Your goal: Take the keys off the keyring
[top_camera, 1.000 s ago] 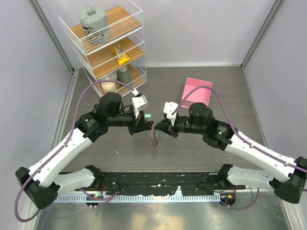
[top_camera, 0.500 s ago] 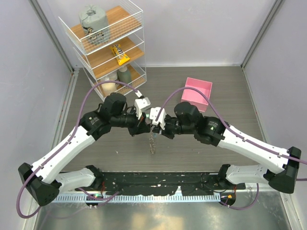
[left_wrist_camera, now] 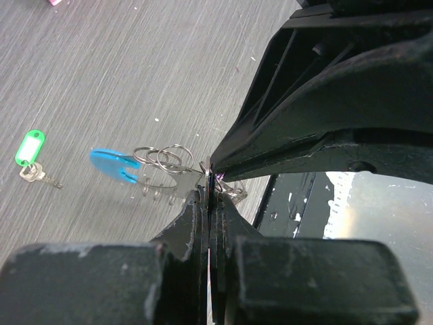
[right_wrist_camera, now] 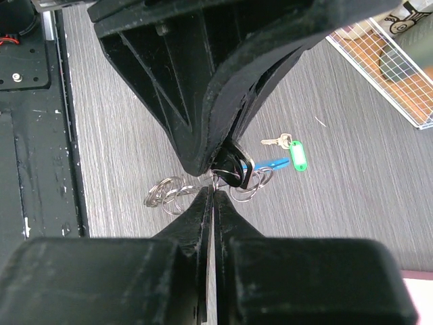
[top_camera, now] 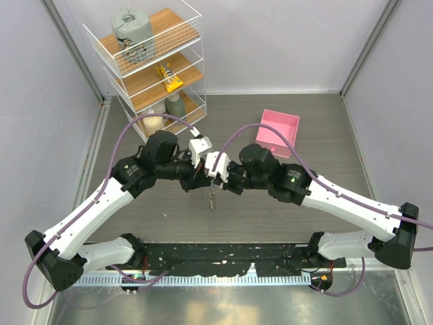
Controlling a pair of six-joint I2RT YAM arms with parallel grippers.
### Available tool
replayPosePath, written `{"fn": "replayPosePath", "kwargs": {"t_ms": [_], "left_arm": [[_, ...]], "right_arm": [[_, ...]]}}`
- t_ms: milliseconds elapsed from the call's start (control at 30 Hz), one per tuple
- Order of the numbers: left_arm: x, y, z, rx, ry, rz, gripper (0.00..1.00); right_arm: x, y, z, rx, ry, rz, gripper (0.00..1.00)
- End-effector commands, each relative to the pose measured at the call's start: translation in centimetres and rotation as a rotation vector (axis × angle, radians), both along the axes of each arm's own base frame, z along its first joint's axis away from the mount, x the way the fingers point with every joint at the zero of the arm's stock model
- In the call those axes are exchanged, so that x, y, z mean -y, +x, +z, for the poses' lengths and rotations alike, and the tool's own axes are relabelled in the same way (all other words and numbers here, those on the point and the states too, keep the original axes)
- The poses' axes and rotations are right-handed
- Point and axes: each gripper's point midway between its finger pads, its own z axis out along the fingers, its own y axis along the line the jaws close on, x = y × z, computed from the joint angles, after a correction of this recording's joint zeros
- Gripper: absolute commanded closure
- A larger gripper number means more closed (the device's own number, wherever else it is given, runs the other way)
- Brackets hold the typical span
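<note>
My left gripper (top_camera: pixel 205 177) and right gripper (top_camera: pixel 217 179) meet tip to tip above the table. In the left wrist view the left gripper (left_wrist_camera: pixel 210 195) is shut on the thin wire of the keyring (left_wrist_camera: pixel 203 177), whose blue band (left_wrist_camera: pixel 115 164) hangs to the left among small split rings. In the right wrist view the right gripper (right_wrist_camera: pixel 215 191) is shut on the same wire bunch (right_wrist_camera: pixel 230 181), beside a black tag (right_wrist_camera: pixel 237 162) and the blue band (right_wrist_camera: pixel 270 164). The keys (top_camera: pixel 213 197) hang below both grippers as a small silver bunch.
A single key with a green tag (left_wrist_camera: pixel 28 147) lies loose on the table, and it also shows in the right wrist view (right_wrist_camera: pixel 298 154). A pink box (top_camera: pixel 281 128) stands at the back right. A white wire shelf (top_camera: pixel 152 61) stands at the back left.
The right gripper has turned a little while its tips still meet the left gripper's. The hanging keys have shifted slightly left. The left arm has barely moved.
</note>
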Motion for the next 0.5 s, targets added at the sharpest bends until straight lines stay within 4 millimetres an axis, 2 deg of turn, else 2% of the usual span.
{"fn": "replayPosePath", "kwargs": {"t_ms": [0,33,67,133,167,200,233,400,433,467], "left_arm": [[1.6,0.5,6.4,0.170,-0.181,-0.047,1.00],[1.6,0.5,6.2,0.169,-0.180,-0.044,1.00],[1.6,0.6,6.1,0.171,-0.182,-0.042,1.00],[1.6,0.6,6.0,0.173,-0.186,-0.035,1.00],[1.6,0.6,6.0,0.173,-0.190,-0.034,1.00],[1.7,0.6,6.0,0.175,-0.196,-0.034,1.00],[1.7,0.6,5.9,0.171,-0.198,-0.034,1.00],[1.8,0.1,6.4,0.178,-0.223,-0.050,1.00],[1.8,0.0,6.5,0.180,-0.228,-0.056,1.00],[1.8,-0.1,6.7,0.184,-0.235,-0.062,1.00]], "right_arm": [[0.1,-0.4,0.5,-0.001,0.010,-0.012,0.90],[0.1,-0.5,0.5,-0.005,0.030,-0.013,0.84],[0.3,-0.7,1.4,0.018,0.084,-0.011,0.82],[0.8,-1.2,2.6,0.043,0.154,-0.008,0.66],[1.0,-1.3,2.9,0.046,0.178,-0.012,0.61],[1.4,-1.6,3.3,0.054,0.210,-0.016,0.51],[1.7,-1.4,3.2,0.063,0.218,-0.030,0.47],[3.4,-1.6,3.4,0.086,0.337,-0.074,0.46],[3.8,-1.8,4.8,0.110,0.399,-0.074,0.46],[3.9,-1.8,3.9,0.098,0.411,-0.082,0.46]]}}
